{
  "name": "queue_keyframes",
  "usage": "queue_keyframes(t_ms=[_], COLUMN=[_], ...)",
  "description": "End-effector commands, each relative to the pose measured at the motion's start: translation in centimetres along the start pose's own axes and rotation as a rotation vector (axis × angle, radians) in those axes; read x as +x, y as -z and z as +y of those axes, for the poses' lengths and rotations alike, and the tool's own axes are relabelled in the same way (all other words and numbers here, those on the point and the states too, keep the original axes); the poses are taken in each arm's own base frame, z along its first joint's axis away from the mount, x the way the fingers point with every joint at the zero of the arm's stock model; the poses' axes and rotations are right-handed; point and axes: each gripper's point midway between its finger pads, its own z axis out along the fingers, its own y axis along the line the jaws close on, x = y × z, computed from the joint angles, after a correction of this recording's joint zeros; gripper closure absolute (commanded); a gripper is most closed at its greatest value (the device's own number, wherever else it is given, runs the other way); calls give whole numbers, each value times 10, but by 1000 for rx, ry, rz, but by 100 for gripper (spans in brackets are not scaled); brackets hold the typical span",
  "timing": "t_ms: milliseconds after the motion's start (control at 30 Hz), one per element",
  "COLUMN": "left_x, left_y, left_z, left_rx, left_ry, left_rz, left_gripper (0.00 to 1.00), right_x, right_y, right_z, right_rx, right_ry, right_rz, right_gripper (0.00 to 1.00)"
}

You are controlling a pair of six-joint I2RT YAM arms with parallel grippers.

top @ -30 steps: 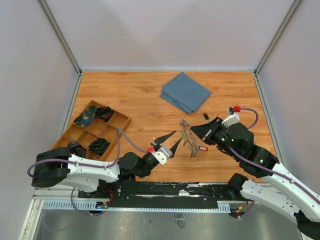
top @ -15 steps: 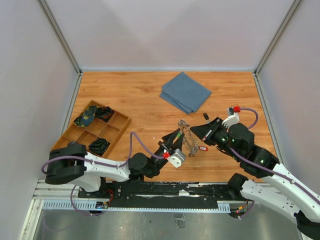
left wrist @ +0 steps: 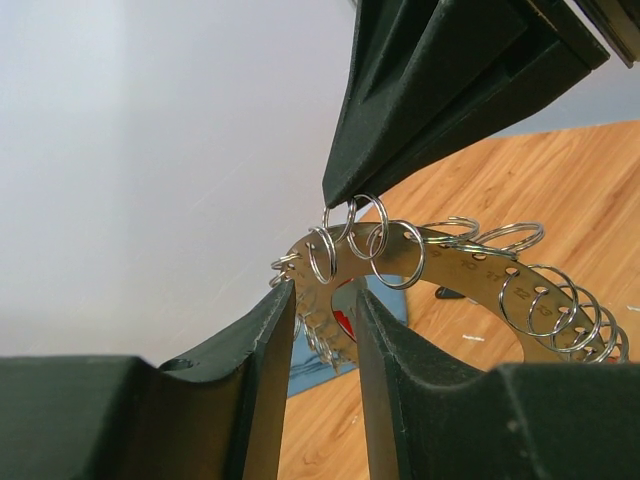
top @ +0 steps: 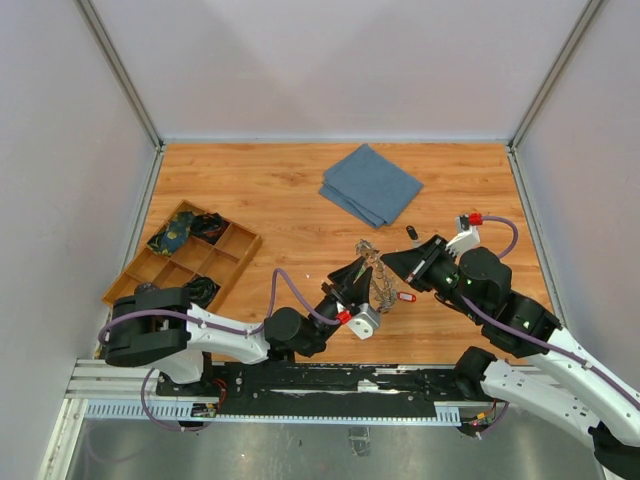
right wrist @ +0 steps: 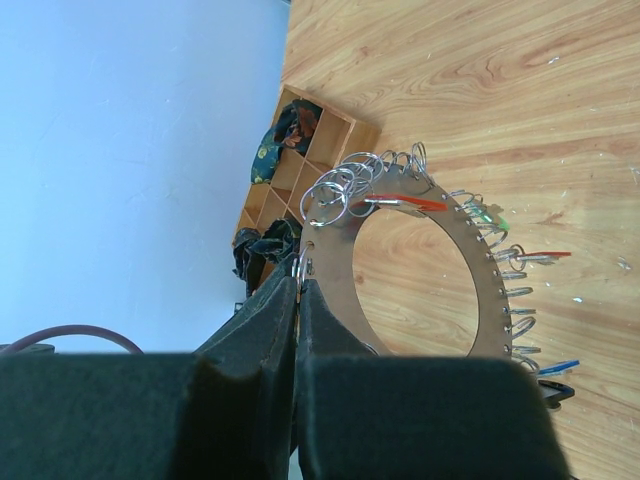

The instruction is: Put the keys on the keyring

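The keyring (top: 378, 283) stands upright above the wood floor, a flat silvery band lined with small split rings (left wrist: 345, 235). My right gripper (right wrist: 299, 283) is shut on its rim from the right (top: 385, 260). My left gripper (left wrist: 325, 295) comes in from the left (top: 358, 275). Its fingers (left wrist: 265, 350) sit either side of the band, one at the outer edge and one at the inner edge. Keys hang on the ring: a red one (right wrist: 405, 203), a green one (right wrist: 490, 218), another red (right wrist: 545, 256) and a blue one (right wrist: 560, 366). A small black key (top: 411, 232) lies on the floor.
A folded blue cloth (top: 371, 184) lies at the back middle. A wooden compartment tray (top: 222, 220) with dark bundles stands at the left. Pale walls close in the floor on three sides.
My left arm has swung right to the keyring, and its jaws have narrowed around the band. The right arm and the ring have stayed put.
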Motion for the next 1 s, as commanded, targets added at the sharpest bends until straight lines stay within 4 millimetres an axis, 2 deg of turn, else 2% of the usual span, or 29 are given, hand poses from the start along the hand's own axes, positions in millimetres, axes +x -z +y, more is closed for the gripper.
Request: queue_keyframes(t_ms=[0, 367, 567, 967], left_x=[-19, -26, -31, -46], left_y=[-5, -12, -10, -1], left_z=[9, 18, 21, 27], left_rx=[-39, -113, -114, -45], left_ry=[44, 34, 62, 258], left_rz=[-54, -85, -103, -129], left_gripper=[65, 77, 99, 99], right_x=[-21, -18, -19, -22], right_y=[10, 12, 12, 17], right_z=[29, 32, 30, 31], right_rx=[-92, -107, -102, -111], right_ry=[-61, -66, -67, 17], right_rz=[-54, -39, -46, -52], right_gripper=[100, 99, 99, 99])
